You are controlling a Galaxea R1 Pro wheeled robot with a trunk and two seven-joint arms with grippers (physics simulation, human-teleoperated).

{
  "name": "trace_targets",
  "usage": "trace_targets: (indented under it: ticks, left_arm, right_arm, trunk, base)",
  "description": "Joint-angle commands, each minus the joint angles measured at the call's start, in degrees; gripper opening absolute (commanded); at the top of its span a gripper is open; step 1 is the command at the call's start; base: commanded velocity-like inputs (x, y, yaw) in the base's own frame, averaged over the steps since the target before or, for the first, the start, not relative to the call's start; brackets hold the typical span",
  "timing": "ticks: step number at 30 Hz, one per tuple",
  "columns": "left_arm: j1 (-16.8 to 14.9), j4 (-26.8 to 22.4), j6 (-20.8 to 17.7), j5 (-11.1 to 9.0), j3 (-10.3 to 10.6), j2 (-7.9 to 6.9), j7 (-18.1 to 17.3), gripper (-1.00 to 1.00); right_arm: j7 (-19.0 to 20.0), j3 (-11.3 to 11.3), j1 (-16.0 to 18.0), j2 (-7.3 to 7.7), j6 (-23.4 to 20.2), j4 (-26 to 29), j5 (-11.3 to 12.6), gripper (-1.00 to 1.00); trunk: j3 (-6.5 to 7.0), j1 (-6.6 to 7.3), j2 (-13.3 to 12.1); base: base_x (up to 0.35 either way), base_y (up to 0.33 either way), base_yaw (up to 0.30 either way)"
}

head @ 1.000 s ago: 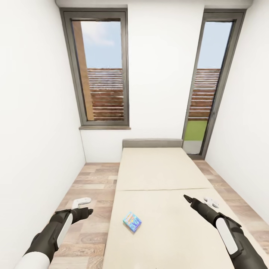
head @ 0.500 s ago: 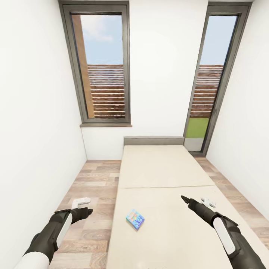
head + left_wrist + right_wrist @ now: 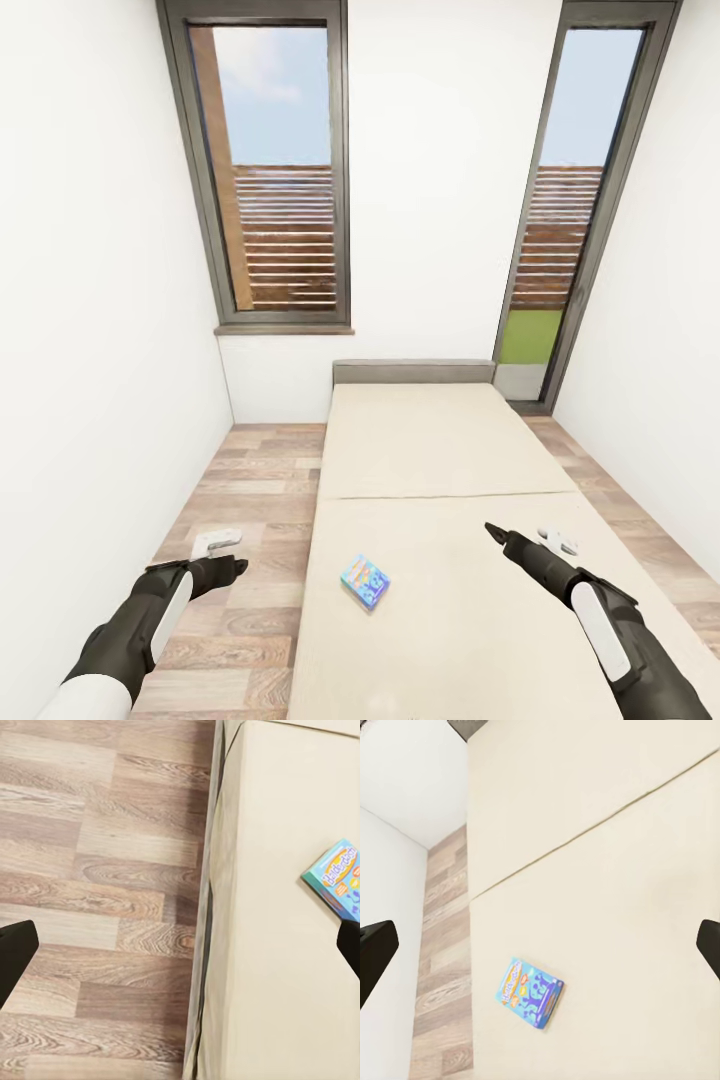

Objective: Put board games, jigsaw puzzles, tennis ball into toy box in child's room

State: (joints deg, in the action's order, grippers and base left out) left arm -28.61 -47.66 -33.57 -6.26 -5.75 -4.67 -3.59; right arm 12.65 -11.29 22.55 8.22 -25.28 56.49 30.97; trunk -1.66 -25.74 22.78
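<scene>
Game box (image 3: pixel 365 582), small blue one, lies flat on the bed (image 3: pixel 440 450) cover, between the two tools and nearer the left one. Left tool (image 3: pixel 228 553) hangs over the floor (image 3: pixel 250 480) just beside the bed edge, fingers spread, nothing in it. Right tool (image 3: pixel 520 537) is over the bed, spread wide and empty too.

Two tall dark-framed windows (image 3: pixel 275 170) and (image 3: pixel 570 210) pierce the white far wall (image 3: pixel 430 200); wood-plank floor (image 3: pixel 250 480) runs below.
</scene>
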Motion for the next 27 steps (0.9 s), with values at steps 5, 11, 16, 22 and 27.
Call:
trace_targets:
  ticks: [5,11,16,22,27]
  left_arm:
    - [-0.04,-0.06,-0.35,-0.51,-0.06,0.01,-0.01,1.0]
    - [-0.04,-0.06,-0.35,-0.51,-0.05,0.01,-0.01,1.0]
    - [-0.04,-0.06,-0.35,-0.51,-0.12,0.01,-0.01,1.0]
    - [-0.04,-0.06,-0.35,-0.47,-0.14,0.01,-0.01,1.0]
    - [-0.04,-0.06,-0.35,-0.5,-0.14,0.01,-0.01,1.0]
  right_arm:
    - [0.16,-0.14,0.04,-0.04,-0.16,0.1,0.29,1.0]
    - [0.13,-0.14,0.04,-0.05,-0.04,0.11,0.31,1.0]
    - [0.1,-0.09,0.04,-0.05,0.03,0.11,0.32,1.0]
    - [0.1,-0.06,0.04,-0.05,0.05,0.12,0.32,1.0]
    - [0.1,-0.05,0.04,-0.05,0.05,0.12,0.3,1.0]
  trunk:
    - [-0.15,-0.04,0.14]
    - [-0.15,-0.04,0.14]
    - [-0.15,-0.04,0.14]
    - [-0.15,-0.04,0.14]
    - [-0.15,-0.04,0.14]
  base:
    - [0.0,0.0,0.0]
    - [0.0,0.0,0.0]
    - [0.0,0.043,0.0]
    - [0.0,0.223,0.0]
    - [0.0,0.272,0.0]
